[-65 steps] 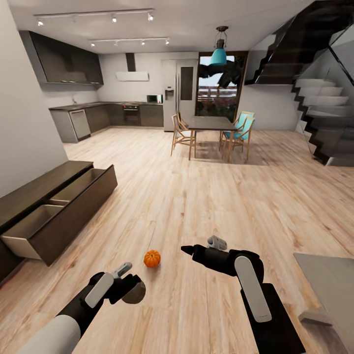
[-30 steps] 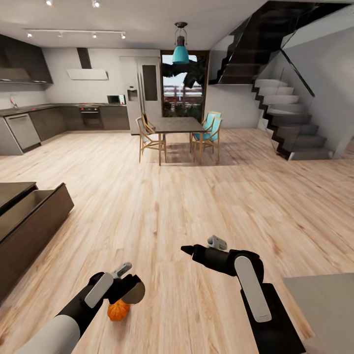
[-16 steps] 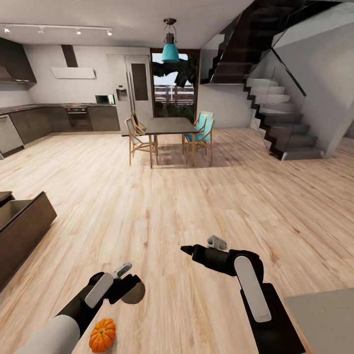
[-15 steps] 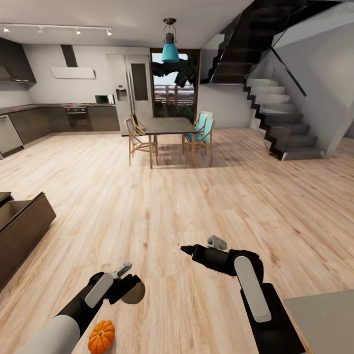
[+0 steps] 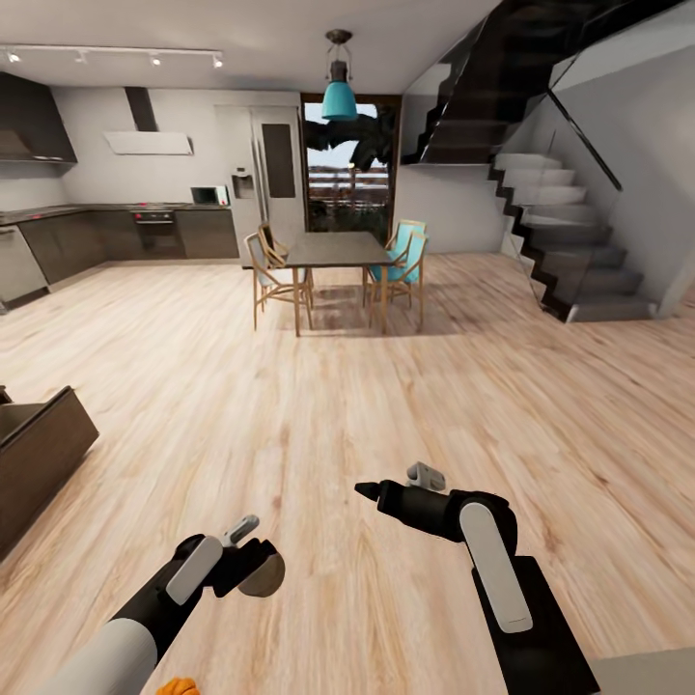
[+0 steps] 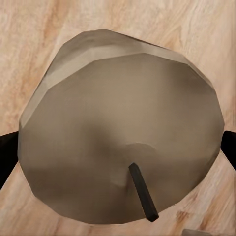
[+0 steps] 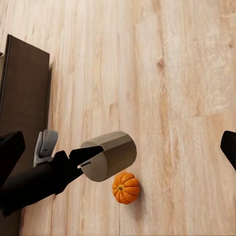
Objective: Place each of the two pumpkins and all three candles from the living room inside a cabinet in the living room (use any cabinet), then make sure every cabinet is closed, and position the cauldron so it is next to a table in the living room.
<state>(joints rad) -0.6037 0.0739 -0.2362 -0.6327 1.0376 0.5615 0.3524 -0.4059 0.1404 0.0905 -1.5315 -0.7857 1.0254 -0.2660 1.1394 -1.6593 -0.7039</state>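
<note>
Pale wood-plank flooring (image 5: 319, 386) runs from the low dark-brown wooden cabinet (image 5: 39, 454), its drawer pulled out, and a small ribbed orange pumpkin (image 7: 126, 187) lies on it just beside the left tool (image 5: 253, 568). That tool grips a short round beige candle (image 6: 120, 130); the right tool (image 5: 391, 487) looks spread and empty. With the pumpkin so close beneath the arm, rolling on could nudge it away.

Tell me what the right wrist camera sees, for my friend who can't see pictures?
A small orange pumpkin sits on a pale wooden floor. Just above it, the robot's left gripper holds a short, round, beige candle. A dark brown cabinet runs along one edge of the picture.
</note>
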